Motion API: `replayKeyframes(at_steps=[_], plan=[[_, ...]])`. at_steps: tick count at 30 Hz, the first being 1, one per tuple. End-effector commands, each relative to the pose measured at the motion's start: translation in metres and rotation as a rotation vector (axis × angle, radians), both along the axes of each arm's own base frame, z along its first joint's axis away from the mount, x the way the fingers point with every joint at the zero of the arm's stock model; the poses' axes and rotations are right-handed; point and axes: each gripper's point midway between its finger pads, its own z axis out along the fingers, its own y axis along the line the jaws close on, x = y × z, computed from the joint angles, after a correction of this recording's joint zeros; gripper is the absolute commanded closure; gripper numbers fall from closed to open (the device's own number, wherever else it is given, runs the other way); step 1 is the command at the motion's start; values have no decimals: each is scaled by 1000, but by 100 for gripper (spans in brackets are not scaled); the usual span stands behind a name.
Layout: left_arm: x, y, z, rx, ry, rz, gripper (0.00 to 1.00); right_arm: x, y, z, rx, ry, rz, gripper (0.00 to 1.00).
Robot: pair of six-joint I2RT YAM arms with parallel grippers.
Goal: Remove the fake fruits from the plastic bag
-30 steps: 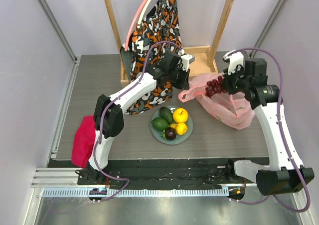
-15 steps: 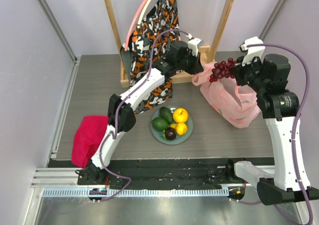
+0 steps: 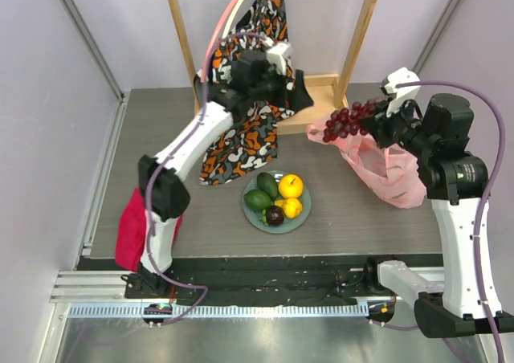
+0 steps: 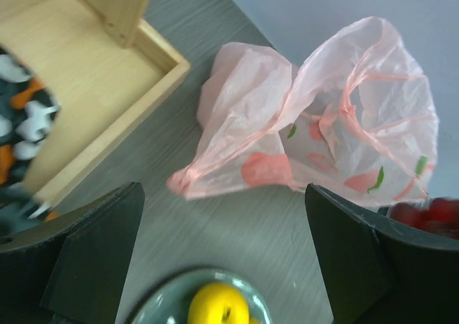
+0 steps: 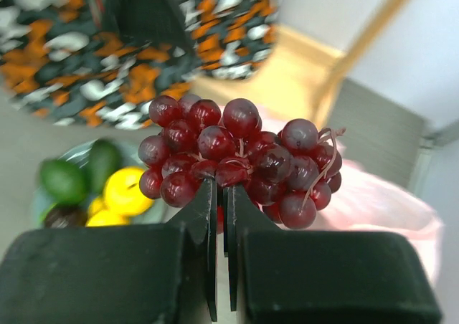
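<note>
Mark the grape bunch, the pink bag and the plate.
grape bunch (image 5: pixel 240 159), right wrist view, middle of the cluster.
pink bag (image 4: pixel 326 127), left wrist view, crinkled front.
plate (image 3: pixel 259 221), top view, bare lower-left rim.

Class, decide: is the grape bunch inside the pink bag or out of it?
Out. The right claw is shut on the grapes, holding them in the air, clear of the slumped bag.

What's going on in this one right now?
The right gripper is shut on the grape bunch, holding it in the air by the bag, which lies slack on the table. The left gripper is open and empty, up by the patterned garment. The other fruits, two green, two yellow-orange and a dark one, sit on the plate.
</note>
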Motion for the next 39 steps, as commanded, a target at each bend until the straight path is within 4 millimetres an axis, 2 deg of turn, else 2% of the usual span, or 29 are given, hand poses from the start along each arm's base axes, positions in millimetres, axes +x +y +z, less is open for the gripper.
replayKeyframes(at_steps=[1,3,4,8,9,10,11,12,13,14,15,16,18,19,20,23,30,39], plan=[[-57,81,145,-52,-263,-9,0,-20,40,-24,45,90,257,99],[-63,106,150,-13,-291,23,0,-24,56,-35,63,132,354,99],[-75,120,166,-5,-346,30,0,-25,61,-41,73,157,381,99],[-90,144,159,53,-368,34,0,-23,93,-61,64,243,494,99],[-91,147,147,71,-344,33,0,-23,100,-65,44,254,508,99],[-96,152,151,67,-354,37,0,-29,122,-76,14,284,580,99],[-99,156,151,64,-354,41,0,-33,132,-82,-5,298,615,99],[-97,161,141,76,-332,51,0,-37,138,-93,-29,329,635,99],[-97,164,140,75,-331,55,0,-41,155,-110,-62,380,698,99],[-100,173,144,65,-336,77,0,-42,160,-117,-71,409,716,99],[-100,177,134,70,-310,84,0,-43,165,-125,-77,437,732,99],[-103,181,132,62,-304,85,0,-45,172,-129,-79,448,756,99],[-107,197,138,43,-313,121,0,-38,183,-133,-60,447,758,99],[-106,201,129,47,-291,131,0,-38,185,-136,-59,454,763,99],[-108,211,133,37,-299,152,0,-37,190,-142,-59,474,770,99],[-106,222,126,6,-259,185,0,-39,198,-151,-61,506,789,99],[-107,234,121,-23,-236,212,0,-43,210,-176,-42,589,799,99],[-104,237,120,-38,-224,222,0,-36,205,-215,-102,654,756,99]])
